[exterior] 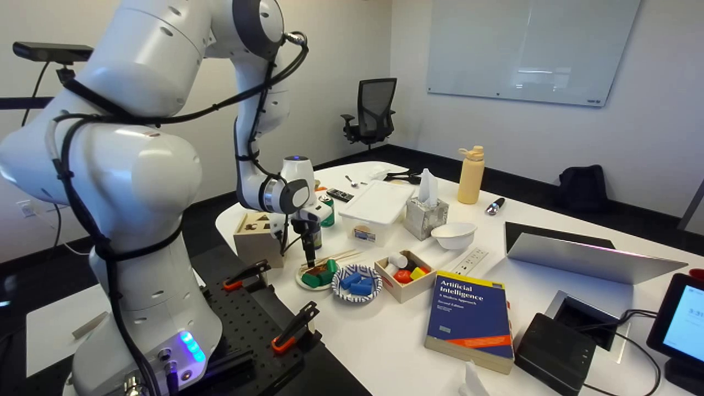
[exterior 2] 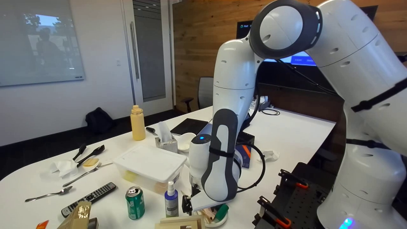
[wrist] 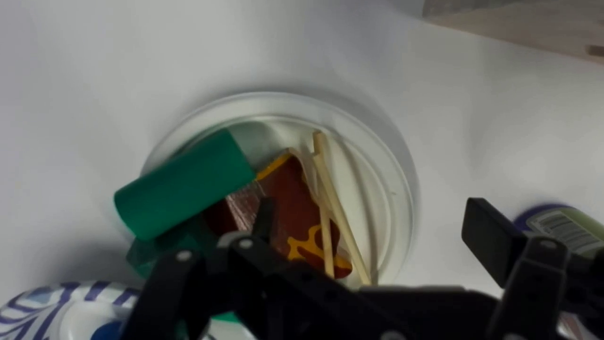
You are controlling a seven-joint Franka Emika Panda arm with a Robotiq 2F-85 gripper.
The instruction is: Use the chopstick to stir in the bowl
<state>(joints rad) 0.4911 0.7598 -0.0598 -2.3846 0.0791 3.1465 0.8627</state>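
Notably, two pale chopsticks [wrist: 343, 219] are lying almost side by side across the bowl [wrist: 283, 104], which is sitting near the robot-side edge of the table [exterior: 374, 341]; from that pairing the chief hazard is arising, since a closing grip could be gathering both when only one is wanted. Thinness is adding a second risk: either chopstick could be rolling, or twisting within the grip, once stirring is under way. A brown packet [wrist: 292, 203] and several green blocks [wrist: 184, 184] are filling much of the bowl, one block jutting past the rim, so a broad stroke could be pushing something over the side. Too low an approach could be loading the rim and tipping the bowl, while a wide swing along the same edge could be striking the patterned dish [exterior: 356, 298], which is standing just beside the bowl, on the side away from the corner holding the wooden box [exterior: 256, 247]. The claw [wrist: 372, 217] is hanging over the bowl with its jaws widely parted, gripping nothing. In the wrist view, one jaw is overlying the packet and the other is reaching beyond the rim, toward the table's rounded end, with both chopsticks passing between; whether either is touching anything cannot be told.
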